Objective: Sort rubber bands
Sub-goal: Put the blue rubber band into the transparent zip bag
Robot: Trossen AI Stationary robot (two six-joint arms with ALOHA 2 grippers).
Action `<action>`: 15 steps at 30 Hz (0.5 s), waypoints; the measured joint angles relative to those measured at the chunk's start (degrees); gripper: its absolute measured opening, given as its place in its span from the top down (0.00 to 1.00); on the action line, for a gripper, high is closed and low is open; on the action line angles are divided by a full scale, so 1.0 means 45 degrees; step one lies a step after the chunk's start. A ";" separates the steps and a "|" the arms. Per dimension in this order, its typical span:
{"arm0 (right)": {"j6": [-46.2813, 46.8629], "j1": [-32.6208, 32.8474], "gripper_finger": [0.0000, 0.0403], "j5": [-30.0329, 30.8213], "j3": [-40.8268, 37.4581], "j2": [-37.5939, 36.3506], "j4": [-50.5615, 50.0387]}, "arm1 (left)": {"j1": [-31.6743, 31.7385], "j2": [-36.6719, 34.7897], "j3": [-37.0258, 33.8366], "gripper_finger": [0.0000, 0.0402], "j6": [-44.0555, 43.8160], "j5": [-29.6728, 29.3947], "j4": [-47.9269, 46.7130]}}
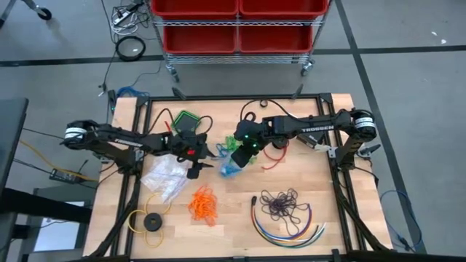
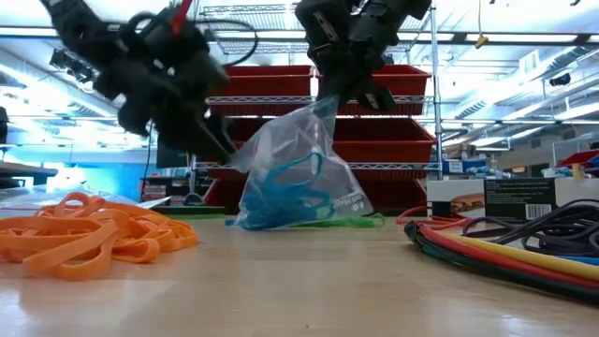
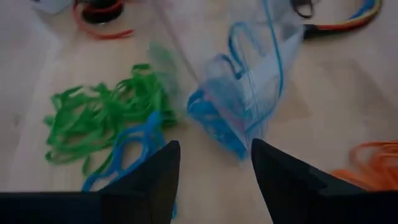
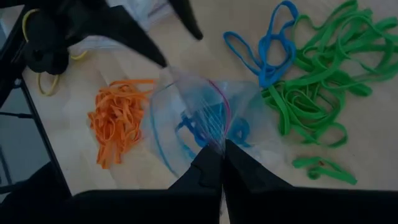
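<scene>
Clear plastic bag (image 4: 199, 118) with blue rubber bands (image 2: 281, 192) inside, pinched at its top edge between the pressed-together fingers of the right gripper (image 4: 221, 149) and hanging down to the wooden table (image 1: 240, 211). Left gripper (image 3: 214, 165) just beside the bag, fingers spread, gripping nothing. More loose blue bands (image 4: 264, 43) and a green bunch (image 4: 323, 81) on one side of the bag – orange bunch (image 4: 115, 118) on the other, dark purple bunch (image 1: 280, 204) well apart from it

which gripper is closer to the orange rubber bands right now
Left. The left gripper hangs with jaws open nearer to the orange rubber bands; the right gripper is farther off, pinching the clear bag.
</scene>
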 joint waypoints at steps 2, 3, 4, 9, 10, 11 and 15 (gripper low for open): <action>0.0000 0.0000 1.00 0.0000 0.0000 -0.0002 -0.0058 | 0.0239 0.0075 -0.0666 0.48 -0.0156 -0.0093 0.0768; 0.0000 0.0000 1.00 0.0005 0.0000 -0.0010 -0.0039 | 0.0361 0.0171 -0.0924 0.48 -0.0175 -0.0149 0.1131; 0.0000 0.0000 1.00 0.0005 0.0000 -0.0010 -0.0039 | 0.0489 0.0263 -0.1083 0.48 -0.0220 -0.0220 0.1682; 0.0000 0.0000 1.00 0.0058 0.0000 -0.0010 -0.0130 | 0.1136 0.0502 -0.1571 0.48 -0.0262 -0.0302 0.2474; 0.0000 0.0000 1.00 0.0058 0.0000 -0.0010 -0.0112 | 0.1252 0.0585 -0.1583 0.48 -0.0258 -0.0297 0.2466; 0.0000 0.0000 1.00 0.0075 0.0000 -0.0010 -0.0118 | 0.1347 0.0716 -0.1562 0.48 -0.0257 -0.0247 0.2513; 0.0000 0.0009 1.00 0.0104 0.0000 -0.0010 -0.0137 | 0.1580 0.1585 -0.1541 0.48 -0.0271 0.0513 0.2782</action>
